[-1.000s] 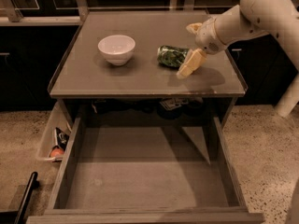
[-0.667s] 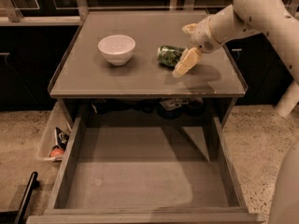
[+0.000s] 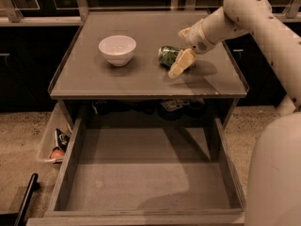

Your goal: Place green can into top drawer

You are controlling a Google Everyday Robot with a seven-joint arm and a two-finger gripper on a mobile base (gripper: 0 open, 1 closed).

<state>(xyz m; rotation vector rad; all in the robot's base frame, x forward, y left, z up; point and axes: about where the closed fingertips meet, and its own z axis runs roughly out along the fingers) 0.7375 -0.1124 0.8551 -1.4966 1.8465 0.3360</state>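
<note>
**Can (image 3: 167,55) on its side on the cabinet top, not yet gripped**

Nearest the camera, the drawer (image 3: 141,182) is pulled fully out, so that the can may be lowered in from above. Beyond it, on the top (image 3: 117,81), the can is laid on its side, well apart from the bowl (image 3: 117,49). The gripper (image 3: 178,53) is set just right of the can with fingers spread. The can's end is seen between them, apparently for a sideways grasp.
</note>
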